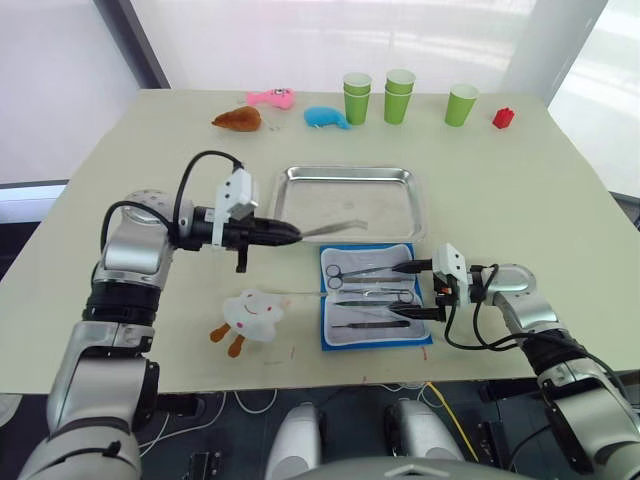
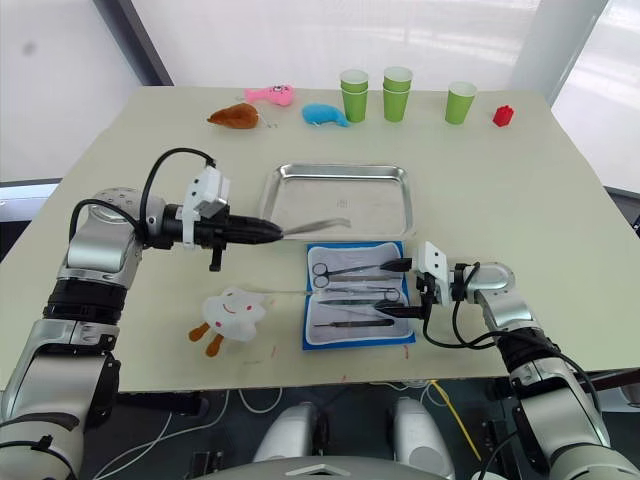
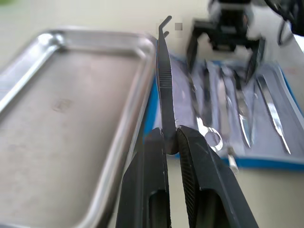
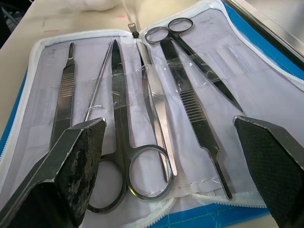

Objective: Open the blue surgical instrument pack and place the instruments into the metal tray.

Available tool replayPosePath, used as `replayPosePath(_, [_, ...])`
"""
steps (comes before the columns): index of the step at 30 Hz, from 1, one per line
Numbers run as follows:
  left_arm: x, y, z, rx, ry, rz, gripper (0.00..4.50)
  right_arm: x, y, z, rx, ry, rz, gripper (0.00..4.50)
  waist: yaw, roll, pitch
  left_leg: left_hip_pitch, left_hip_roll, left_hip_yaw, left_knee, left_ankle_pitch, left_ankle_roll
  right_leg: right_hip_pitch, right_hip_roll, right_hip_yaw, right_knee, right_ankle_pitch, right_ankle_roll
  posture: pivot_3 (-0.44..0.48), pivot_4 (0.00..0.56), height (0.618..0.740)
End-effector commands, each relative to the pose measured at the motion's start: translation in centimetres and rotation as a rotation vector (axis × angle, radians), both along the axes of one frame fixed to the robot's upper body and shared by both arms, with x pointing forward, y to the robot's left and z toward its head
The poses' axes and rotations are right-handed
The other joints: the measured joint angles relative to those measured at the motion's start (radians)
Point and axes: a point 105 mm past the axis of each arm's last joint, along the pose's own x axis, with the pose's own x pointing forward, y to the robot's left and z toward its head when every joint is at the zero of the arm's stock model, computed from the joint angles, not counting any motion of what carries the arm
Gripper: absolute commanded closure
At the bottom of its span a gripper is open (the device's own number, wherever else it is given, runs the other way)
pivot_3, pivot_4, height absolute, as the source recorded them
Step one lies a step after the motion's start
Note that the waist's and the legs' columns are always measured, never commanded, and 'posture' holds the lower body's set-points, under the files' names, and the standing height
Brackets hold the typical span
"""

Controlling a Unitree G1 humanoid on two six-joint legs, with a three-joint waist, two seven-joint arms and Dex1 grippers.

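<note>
While the blue surgical instrument pack (image 1: 376, 296) lies open near the desk's front edge, its remaining instruments (image 4: 142, 109) in the pale lining with long axes running left-right, the right gripper (image 1: 418, 290) sits spread wide at its right end. Just beyond, the left gripper (image 1: 290, 235) pinches forceps (image 1: 333, 229), tip reaching over the near-left rim of the metal tray (image 1: 400, 180), which looks empty; releasing them there seems next.
</note>
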Motion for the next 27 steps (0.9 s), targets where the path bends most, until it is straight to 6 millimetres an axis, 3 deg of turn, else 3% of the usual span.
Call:
replayPosePath(1, [1.1,-0.7,2.6,-0.148,-0.096,0.128,4.49,-2.5,-1.9,-6.4,-0.182,0.210,-0.060,0.00,0.002,-0.001,-0.001,0.000,0.000,0.000,0.000,0.000,0.000,0.000,0.000,0.000,0.000,0.000,0.001,0.000,0.150,0.740])
replayPosePath(8, [3.3,-1.2,3.2,-0.248,-0.172,0.446,4.49,-2.4,-1.9,-6.3,-0.179,0.203,-0.059,0.00,0.001,-0.001,-0.001,0.001,0.000,-0.001,0.000,0.000,0.000,0.001,-0.001,0.000,0.000,0.002,0.003,0.000,0.150,0.740])
replayPosePath(13, [3.8,-2.1,2.0,-0.242,-0.166,0.636,4.49,-2.2,-1.7,-6.2,-0.171,0.176,-0.062,0.00,0.001,-0.001,-0.001,0.001,0.000,-0.001,-0.001,0.000,0.000,0.001,-0.004,0.000,0.000,0.002,0.003,0.000,0.150,0.740])
replayPosePath(17, [5.2,-1.5,0.6,-0.168,-0.158,0.904,4.49,-2.2,-1.9,-6.4,-0.181,0.166,-0.064,0.00,0.001,-0.002,-0.001,0.002,-0.001,-0.001,-0.001,0.000,0.000,0.002,-0.004,0.000,-0.001,0.002,0.003,0.000,0.150,0.740])
replayPosePath(27, [5.7,-2.3,-1.5,-0.194,-0.017,1.104,4.49,-2.2,-1.8,-6.6,-0.186,0.153,-0.059,0.00,0.000,-0.003,-0.001,0.007,-0.001,0.000,-0.005,0.000,-0.001,0.005,-0.006,0.001,-0.002,0.002,0.002,0.000,0.150,0.740])
